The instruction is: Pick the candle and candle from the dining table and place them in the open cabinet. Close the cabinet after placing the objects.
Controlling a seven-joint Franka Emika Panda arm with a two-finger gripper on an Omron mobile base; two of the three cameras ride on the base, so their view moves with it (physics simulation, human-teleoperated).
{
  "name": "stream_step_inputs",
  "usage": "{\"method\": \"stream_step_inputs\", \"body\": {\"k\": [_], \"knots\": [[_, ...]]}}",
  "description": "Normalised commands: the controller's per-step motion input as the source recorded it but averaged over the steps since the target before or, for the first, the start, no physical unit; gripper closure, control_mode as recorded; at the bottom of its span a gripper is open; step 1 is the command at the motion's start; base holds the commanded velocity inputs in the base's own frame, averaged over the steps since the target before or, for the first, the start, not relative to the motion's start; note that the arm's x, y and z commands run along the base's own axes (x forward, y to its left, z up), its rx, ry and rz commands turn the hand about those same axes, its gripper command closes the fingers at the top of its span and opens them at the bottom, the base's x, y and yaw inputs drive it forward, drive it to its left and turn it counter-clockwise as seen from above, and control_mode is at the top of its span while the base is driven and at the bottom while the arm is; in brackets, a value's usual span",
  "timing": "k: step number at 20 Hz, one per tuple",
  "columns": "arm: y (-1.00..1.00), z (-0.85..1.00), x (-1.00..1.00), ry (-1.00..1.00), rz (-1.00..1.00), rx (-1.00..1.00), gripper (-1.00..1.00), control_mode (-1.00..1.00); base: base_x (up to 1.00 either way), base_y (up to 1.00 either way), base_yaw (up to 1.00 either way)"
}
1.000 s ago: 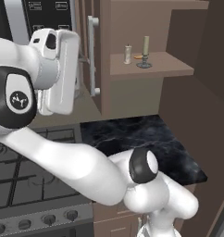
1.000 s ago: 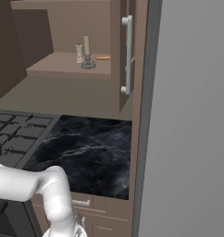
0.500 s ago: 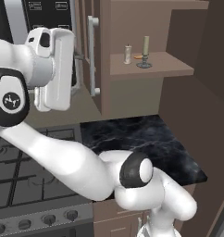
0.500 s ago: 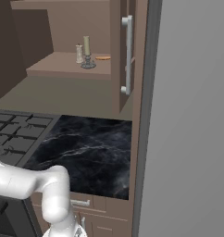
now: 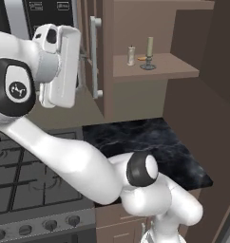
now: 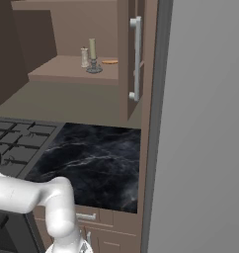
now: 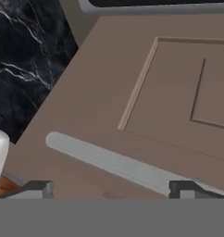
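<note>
A brown wall cabinet (image 5: 136, 71) stands open above a black marble worktop (image 5: 150, 142). On its shelf, at about one o'clock in the left base view, sit both candles: the slim stick candle (image 5: 149, 49) upright on its round grey dish, and the short stub candle (image 5: 131, 55) just beside it, toward nine o'clock. The right base view shows the same pair from the other side, the stub (image 6: 84, 57) again at the stick's (image 6: 92, 52) nine o'clock, plus a small flat orange item (image 6: 110, 62) lying on the shelf at the stick's three o'clock. In the left base view the white arm's wrist rises at nine o'clock, close to the open door (image 5: 95, 52) and its vertical silver bar handle (image 5: 94, 57). The hand view adds the near detail: the panelled door face (image 7: 146, 106) with the silver handle (image 7: 114, 162) crossing low, and the hand (image 7: 109, 190) spread wide with its dark fingertips (image 7: 37, 187) well apart, gripping nothing. A grey stove (image 6: 18, 143) lies beside the worktop.
</note>
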Motion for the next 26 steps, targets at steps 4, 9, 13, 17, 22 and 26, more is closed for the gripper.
{"method": "stream_step_inputs", "body": {"k": [4,9,13,17,22,26], "knots": [[0.0,-0.16,0.13,-0.02,0.0,-0.07,-1.0,-1.0,0.0,0.0,0.0],[0.0,-0.24,0.24,-0.01,0.0,-0.11,-1.0,-1.0,0.0,0.0,0.0],[0.0,-0.11,0.16,-0.06,0.0,-0.1,-1.0,-1.0,0.0,0.0,0.0],[-0.07,0.0,0.06,-0.08,0.0,-0.05,-1.0,-1.0,0.0,0.0,0.0],[-0.27,0.0,0.06,-0.06,0.0,-0.01,-1.0,-1.0,0.0,0.0,0.0],[-0.31,0.0,0.07,-0.04,0.0,-0.02,-1.0,-1.0,0.0,0.0,0.0]]}}
